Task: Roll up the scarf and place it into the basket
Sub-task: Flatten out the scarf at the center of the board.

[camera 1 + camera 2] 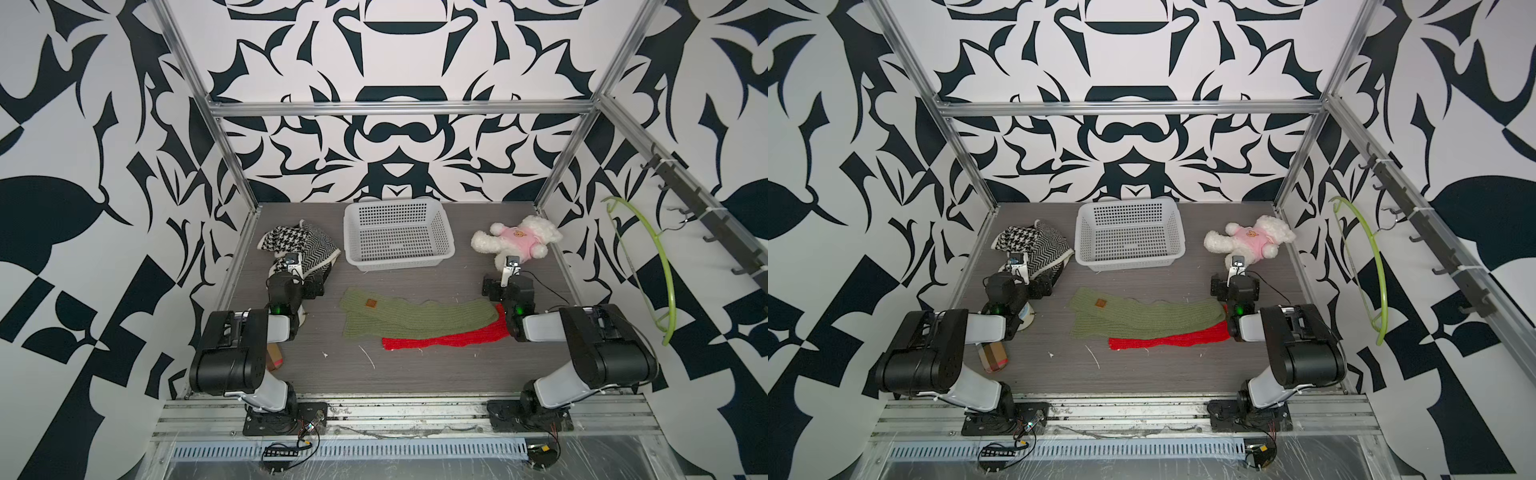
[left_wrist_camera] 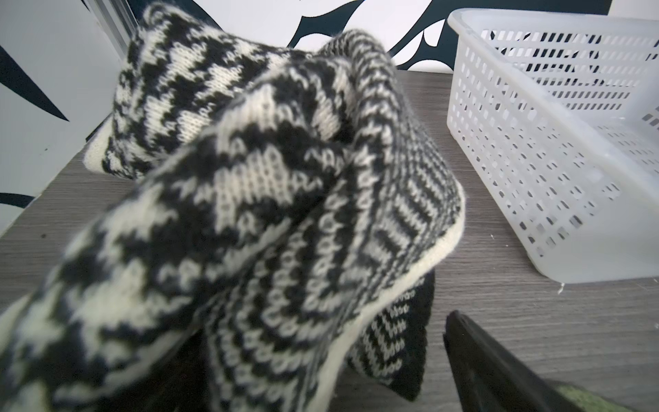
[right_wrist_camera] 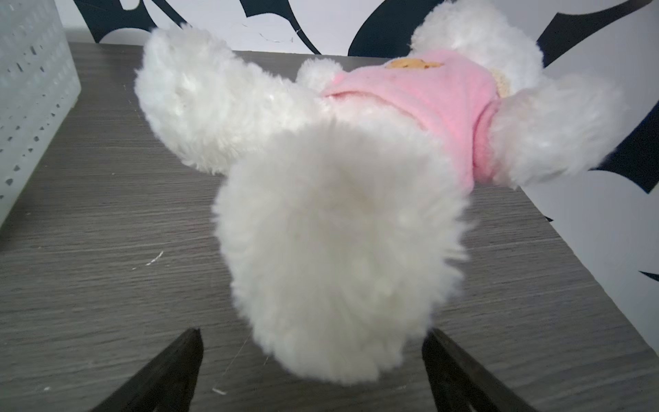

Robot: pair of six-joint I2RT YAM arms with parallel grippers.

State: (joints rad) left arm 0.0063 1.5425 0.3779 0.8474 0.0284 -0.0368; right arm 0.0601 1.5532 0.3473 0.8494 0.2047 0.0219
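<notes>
A: How does the left arm sit?

B: It is folded low, elbow drawn back and forearm reaching forward. The left end effector hangs just over the table, aimed at the back wall. Its jaws stand wide apart, gripping nothing. In the wrist view only one finger shows. A black-and-white scarf heaped right in front hides the other.

A: And the scarf to be rolled?

B: The green scarf lies flat to the right of that end effector, apart from it. Its long axis runs across the table towards the right end effector, with a brown tag near the left end. A red scarf lies partly beneath it on the side towards the arm bases. The right arm hides the red scarf's far end.

A: The basket?

B: The basket stands upright ahead of both end effectors, between them.

A: The right arm?

B: It mirrors the left, folded low with jaws spread wide and gripping nothing. A plush bear lies just ahead. In the wrist view one furry foot sits between the fingers. Whether it touches them cannot be told.
</notes>
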